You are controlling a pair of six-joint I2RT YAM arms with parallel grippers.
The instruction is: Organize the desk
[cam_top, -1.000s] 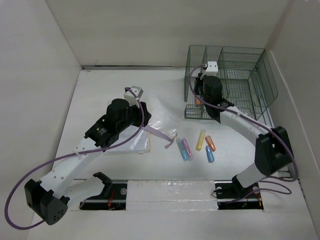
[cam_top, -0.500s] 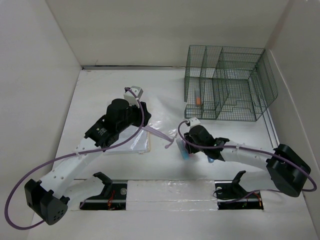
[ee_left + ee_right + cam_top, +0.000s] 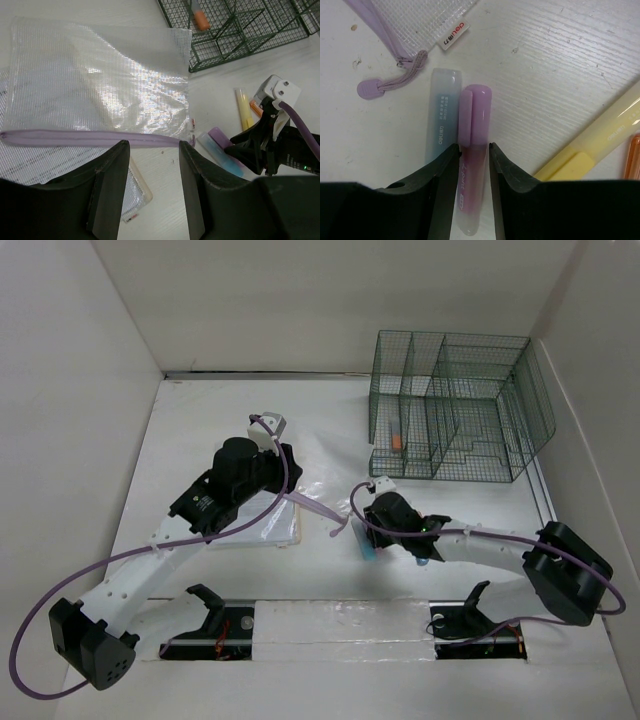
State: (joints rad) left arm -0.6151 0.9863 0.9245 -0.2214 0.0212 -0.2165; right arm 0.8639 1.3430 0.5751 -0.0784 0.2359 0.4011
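The white desk [image 3: 200, 420] holds a clear mesh pouch [image 3: 100, 85] with a purple zipper, and highlighters to its right. My right gripper [image 3: 474, 150] is down on the desk, its jaws part open on both sides of the purple highlighter [image 3: 477, 115], which lies against a blue one [image 3: 442, 115]. In the top view the right gripper [image 3: 375, 530] is just right of the pouch's corner. My left gripper [image 3: 152, 150] is open and empty, hovering over the pouch's zipper edge; in the top view the left gripper [image 3: 285, 475] sits left of centre.
A green wire rack [image 3: 450, 405] stands at the back right with an orange highlighter [image 3: 396, 440] in its left slot. A yellow highlighter [image 3: 605, 130] and another orange one [image 3: 634, 157] lie right of my right gripper. A white pad [image 3: 265, 530] lies under the pouch. White walls surround the desk.
My right arm has swung from the rack down to the highlighters on the desk and opened its jaws around the purple one. The left arm has not moved.
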